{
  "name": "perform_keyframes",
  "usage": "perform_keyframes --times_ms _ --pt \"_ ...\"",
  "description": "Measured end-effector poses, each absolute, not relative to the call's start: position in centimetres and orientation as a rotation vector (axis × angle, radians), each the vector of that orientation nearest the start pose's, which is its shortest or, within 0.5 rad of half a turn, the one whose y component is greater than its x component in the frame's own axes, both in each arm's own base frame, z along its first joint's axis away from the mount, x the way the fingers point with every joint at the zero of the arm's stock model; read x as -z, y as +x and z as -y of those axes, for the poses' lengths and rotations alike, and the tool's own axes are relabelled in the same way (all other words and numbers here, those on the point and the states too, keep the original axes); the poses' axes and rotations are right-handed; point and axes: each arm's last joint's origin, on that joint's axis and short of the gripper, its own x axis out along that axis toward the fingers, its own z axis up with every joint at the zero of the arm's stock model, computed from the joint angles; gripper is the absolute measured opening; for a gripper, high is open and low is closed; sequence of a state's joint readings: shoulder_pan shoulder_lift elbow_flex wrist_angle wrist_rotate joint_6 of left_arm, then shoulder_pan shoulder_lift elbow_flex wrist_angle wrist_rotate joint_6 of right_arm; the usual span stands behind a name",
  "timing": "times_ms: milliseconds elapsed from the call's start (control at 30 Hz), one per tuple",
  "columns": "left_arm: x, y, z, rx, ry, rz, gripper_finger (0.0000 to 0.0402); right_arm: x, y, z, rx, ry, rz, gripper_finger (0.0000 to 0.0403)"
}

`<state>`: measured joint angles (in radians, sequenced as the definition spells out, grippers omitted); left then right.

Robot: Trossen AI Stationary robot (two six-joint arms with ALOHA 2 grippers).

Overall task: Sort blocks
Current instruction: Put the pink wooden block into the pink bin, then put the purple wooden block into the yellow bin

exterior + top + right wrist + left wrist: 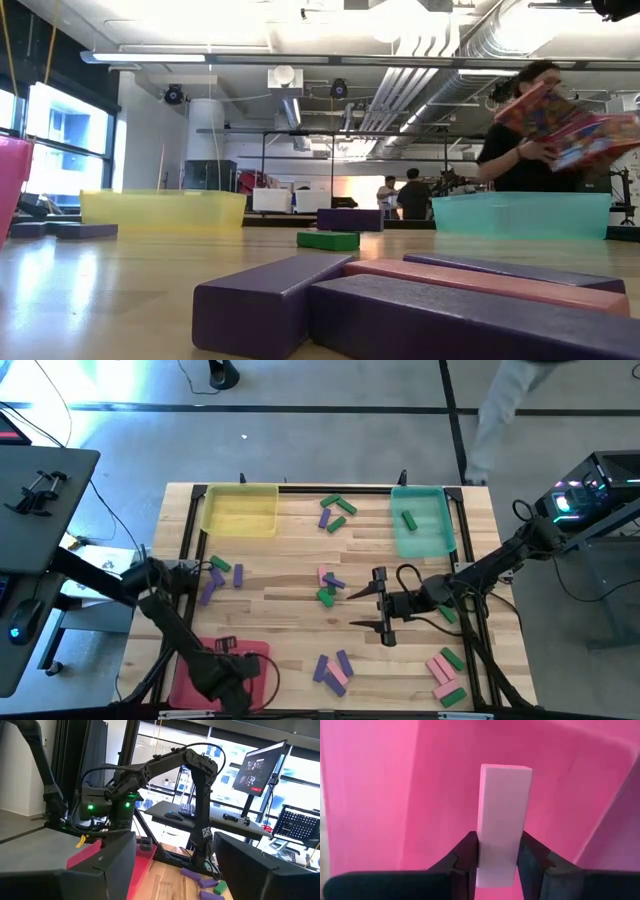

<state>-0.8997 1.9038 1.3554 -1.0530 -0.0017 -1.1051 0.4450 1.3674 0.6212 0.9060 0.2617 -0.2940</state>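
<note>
My left gripper (500,842) is over the pink tray (205,675) at the table's near left, shut on a pale pink block (504,805). In the high view the arm hides that gripper. My right gripper (353,608) hovers open right of the table's middle, its fingers pointing toward the left edge, holding nothing. Green, pink and purple blocks lie flat on the wood in groups: at the middle (328,586), left (215,574), far middle (335,510), near middle (334,668) and near right (446,676), except one purple block in the middle group, which lies across a green one. One green block (408,520) lies in the teal tray (432,538). My left gripper pinches the pink block's two long sides (485,851) between its two fingers, near one end of the block. The fingers point down and lie across it. The block's longer part sticks out level past the fingers, over the pink tray's floor; whether it touches the floor I cannot tell.
A yellow tray (240,510) stands at the far left corner. In the low view, purple and pink blocks (400,300) lie close to the camera, with a green block (327,240) behind them. A person holding a colourful box stands beyond the far right edge.
</note>
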Motion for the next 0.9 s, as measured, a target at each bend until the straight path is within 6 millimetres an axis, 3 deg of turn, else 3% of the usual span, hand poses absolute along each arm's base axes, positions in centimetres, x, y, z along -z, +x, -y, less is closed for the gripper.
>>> perform_keyframes --times_ms 333,533,733,900 --pt "-15.3 21.7 24.9 -0.15 -0.193 -1.666 0.0079 -25.1 25.7 -11.7 -0.178 -0.197 0.13 0.0251" --pt "-15.3 21.5 24.4 -0.26 -0.216 -1.669 0.0172 -25.1 25.5 -12.2 -0.202 -0.182 0.132 0.0251" --pt "-16.8 21.2 24.1 -0.257 -0.262 -1.646 0.0265 -25.1 25.2 -12.7 -0.223 -0.165 0.134 0.0251" --pt "-19.9 20.7 23.5 -0.219 -0.307 -1.533 0.0282 -25.1 25.0 -13.1 -0.225 -0.165 0.131 0.0251"
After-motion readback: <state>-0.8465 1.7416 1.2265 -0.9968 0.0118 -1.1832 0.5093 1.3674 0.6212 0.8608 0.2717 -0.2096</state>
